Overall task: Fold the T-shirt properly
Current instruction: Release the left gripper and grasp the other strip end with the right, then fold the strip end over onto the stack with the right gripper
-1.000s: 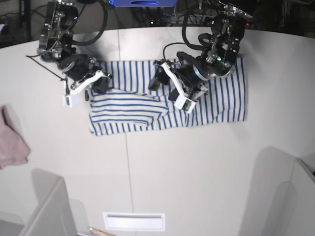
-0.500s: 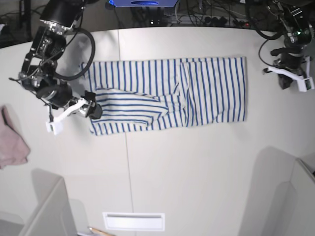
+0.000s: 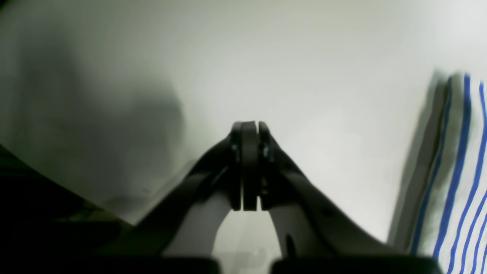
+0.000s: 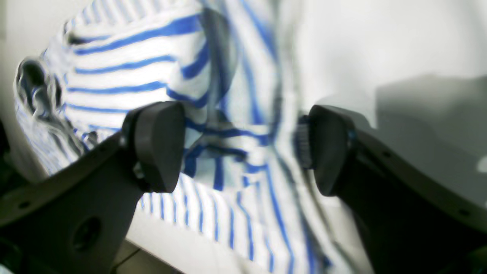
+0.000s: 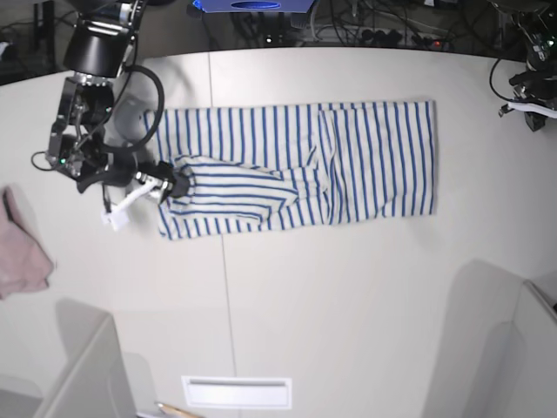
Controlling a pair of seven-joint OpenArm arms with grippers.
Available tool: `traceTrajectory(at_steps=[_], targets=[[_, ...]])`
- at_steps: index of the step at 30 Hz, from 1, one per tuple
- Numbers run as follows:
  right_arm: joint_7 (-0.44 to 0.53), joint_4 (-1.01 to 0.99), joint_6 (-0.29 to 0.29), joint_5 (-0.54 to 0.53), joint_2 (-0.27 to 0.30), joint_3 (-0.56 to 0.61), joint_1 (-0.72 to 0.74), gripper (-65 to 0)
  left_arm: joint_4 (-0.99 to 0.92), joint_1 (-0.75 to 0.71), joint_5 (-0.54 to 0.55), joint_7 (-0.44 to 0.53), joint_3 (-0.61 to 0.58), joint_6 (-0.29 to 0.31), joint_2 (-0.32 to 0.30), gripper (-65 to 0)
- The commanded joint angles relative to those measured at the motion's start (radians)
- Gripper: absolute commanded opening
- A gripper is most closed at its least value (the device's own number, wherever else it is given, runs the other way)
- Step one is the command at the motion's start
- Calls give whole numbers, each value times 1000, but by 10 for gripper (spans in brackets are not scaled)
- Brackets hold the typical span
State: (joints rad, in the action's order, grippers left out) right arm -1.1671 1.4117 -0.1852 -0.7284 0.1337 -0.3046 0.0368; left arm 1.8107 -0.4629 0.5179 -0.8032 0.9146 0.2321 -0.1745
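Observation:
The T-shirt [image 5: 348,157], white with thin blue stripes, lies spread across the far half of the table, its left part folded into a rumpled flap [image 5: 231,187]. My right gripper [image 5: 170,187] is at the shirt's left edge. In the right wrist view it [image 4: 241,148] stands open, with bunched striped cloth [image 4: 228,125] between the black pads [image 4: 156,146] and nothing clamped. My left gripper [image 3: 250,131] is shut on nothing, over bare table, with the shirt's edge [image 3: 456,171] to its right. In the base view its arm [image 5: 533,91] is at the far right corner, off the shirt.
A pinkish cloth [image 5: 22,248] lies at the table's left edge. Grey box corners rise at the front left [image 5: 87,374] and front right [image 5: 513,348]. A white slot [image 5: 237,392] sits near the front edge. Cables and gear line the back.
The left arm has left the shirt's middle for the far right corner, its gripper now shut. The right gripper swung out left, opened, and came back onto the shirt's left edge.

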Motion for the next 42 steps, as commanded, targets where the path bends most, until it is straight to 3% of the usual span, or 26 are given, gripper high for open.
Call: traceTrajectory(at_steps=[1, 6, 10, 14, 19, 24, 28, 32, 36, 42], targets=[[-27, -4, -12, -13, 4, 8, -2, -179, 2, -1, 6, 23, 7, 5, -18, -650], [-30, -15, -13, -84, 7, 22, -8, -179, -16, 0, 6, 23, 5, 82, -32, -650], [-44, -51, -17, -86, 5, 80, -7, -179, -32, 17, 3, 23, -12, 95, -32, -650], [13, -108, -17, -86, 5, 103, -5, -191, -75, 43, -143, 44, -159, 94, -46, -650], [49, -157, -17, -86, 10, 101, 1, -336, -196, 63, -334, 204, -292, 94, -41, -650], [86, -190, -13, -81, 11, 101, 38, -464, -268, 92, -351, 249, -372, 94, -44, -650], [91, -193, -12, -79, 13, 101, 53, -650, -302, 120, -358, 249, -434, 92, -44, -650], [89, -183, -7, -79, 13, 109, 74, -650, -302, 149, -359, 247, -507, 91, -41, -650], [88, -104, 57, -78, 11, 118, 76, -650, -297, 169, -359, 247, -605, 89, -38, -650], [83, 116, 275, -78, 13, 246, 79, -650, -300, 198, -359, 245, -736, 89, 3, -650]])
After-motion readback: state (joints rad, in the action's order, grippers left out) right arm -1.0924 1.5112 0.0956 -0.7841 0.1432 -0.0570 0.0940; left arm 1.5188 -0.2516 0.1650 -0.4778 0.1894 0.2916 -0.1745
